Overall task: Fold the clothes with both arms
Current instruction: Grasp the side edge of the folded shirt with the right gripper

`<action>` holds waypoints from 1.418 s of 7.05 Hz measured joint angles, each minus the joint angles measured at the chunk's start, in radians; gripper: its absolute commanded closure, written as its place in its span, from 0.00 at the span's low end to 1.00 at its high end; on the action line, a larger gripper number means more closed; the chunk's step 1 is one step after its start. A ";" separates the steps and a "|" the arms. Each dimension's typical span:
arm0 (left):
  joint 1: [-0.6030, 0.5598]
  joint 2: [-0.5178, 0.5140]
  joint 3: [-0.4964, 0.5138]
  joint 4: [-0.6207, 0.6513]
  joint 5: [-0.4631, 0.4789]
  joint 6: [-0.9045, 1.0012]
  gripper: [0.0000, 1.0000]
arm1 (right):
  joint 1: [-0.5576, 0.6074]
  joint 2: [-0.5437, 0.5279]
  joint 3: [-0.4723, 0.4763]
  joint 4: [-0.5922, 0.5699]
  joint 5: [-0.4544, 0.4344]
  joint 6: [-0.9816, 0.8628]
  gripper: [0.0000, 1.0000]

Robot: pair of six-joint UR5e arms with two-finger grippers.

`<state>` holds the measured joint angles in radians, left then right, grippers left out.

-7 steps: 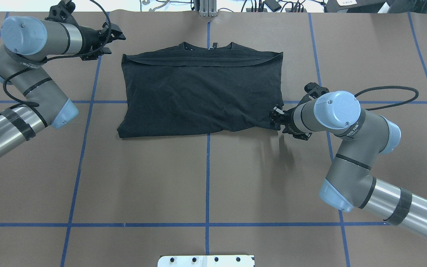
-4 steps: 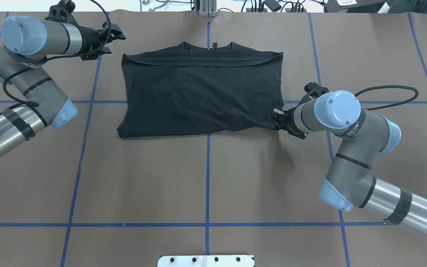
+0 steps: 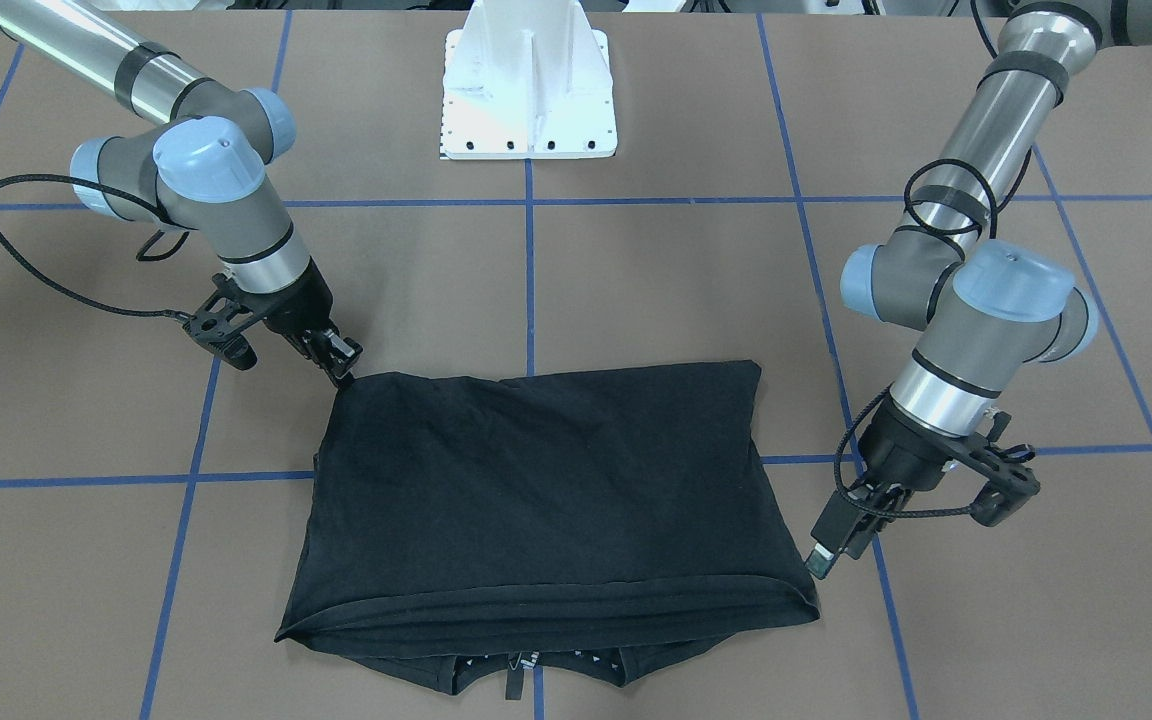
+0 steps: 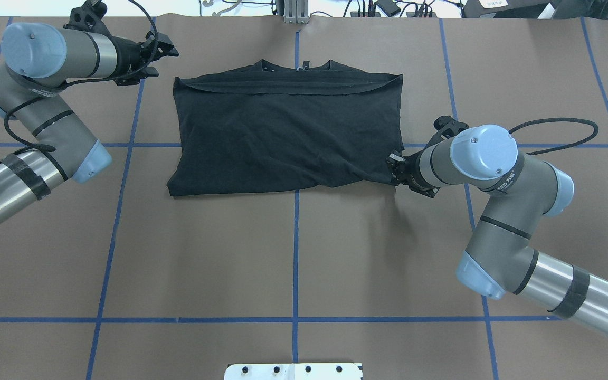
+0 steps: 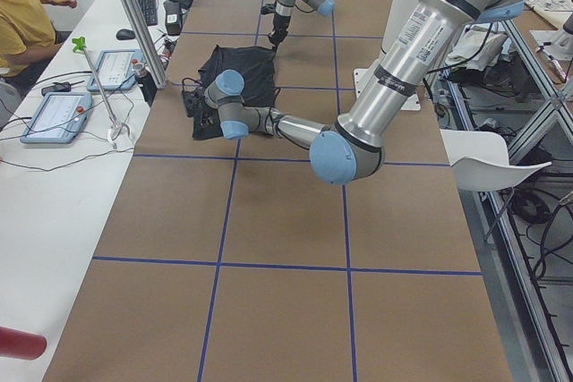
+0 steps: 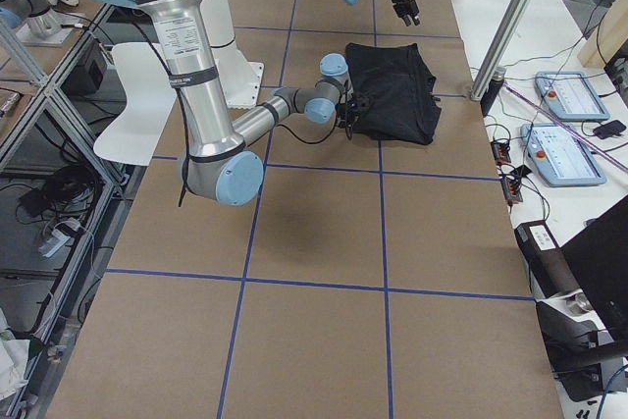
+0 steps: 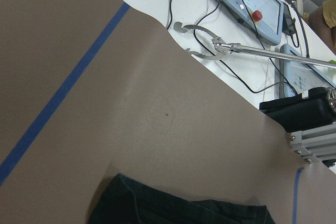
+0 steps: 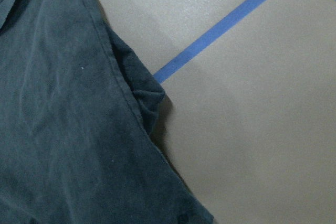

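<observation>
The black T-shirt [image 4: 288, 132] lies folded in half on the brown table, with its collar at the far edge. Its chest graphic is hidden. It also shows in the front view [image 3: 546, 490]. My right gripper [image 4: 393, 170] is down at the shirt's near right corner, and its jaws are shut on it. In the front view [image 3: 344, 365] its tips touch that corner. The right wrist view shows the bunched corner [image 8: 149, 98] lying flat. My left gripper [image 4: 169, 46] is open and empty, just off the shirt's far left corner, and it also shows in the front view [image 3: 821, 555].
The white mounting base [image 3: 529, 90] stands at the robot's side of the table. Blue tape lines [image 4: 295, 253] grid the brown surface. Control tablets and cables [image 7: 247, 3] lie beyond the far edge. An operator [image 5: 22, 15] sits there.
My right gripper closed at the shirt's near right corner. The left arm and the shirt have not moved.
</observation>
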<state>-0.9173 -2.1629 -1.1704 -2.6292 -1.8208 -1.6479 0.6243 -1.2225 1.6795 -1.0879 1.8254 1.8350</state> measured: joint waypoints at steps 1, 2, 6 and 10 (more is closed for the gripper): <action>0.000 0.000 -0.001 0.000 0.000 -0.001 0.24 | 0.007 -0.006 0.010 0.000 0.018 0.001 0.55; 0.000 0.000 -0.001 0.000 0.000 -0.002 0.24 | 0.009 -0.010 0.010 0.001 0.017 0.003 0.01; 0.001 0.000 -0.002 0.000 0.001 -0.006 0.24 | 0.005 0.005 -0.023 0.012 -0.029 0.054 0.00; 0.002 0.002 -0.002 0.000 0.013 -0.006 0.24 | 0.002 0.060 -0.084 0.013 -0.040 0.077 0.26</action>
<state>-0.9158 -2.1609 -1.1720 -2.6292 -1.8083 -1.6536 0.6260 -1.1622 1.5953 -1.0753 1.7852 1.9123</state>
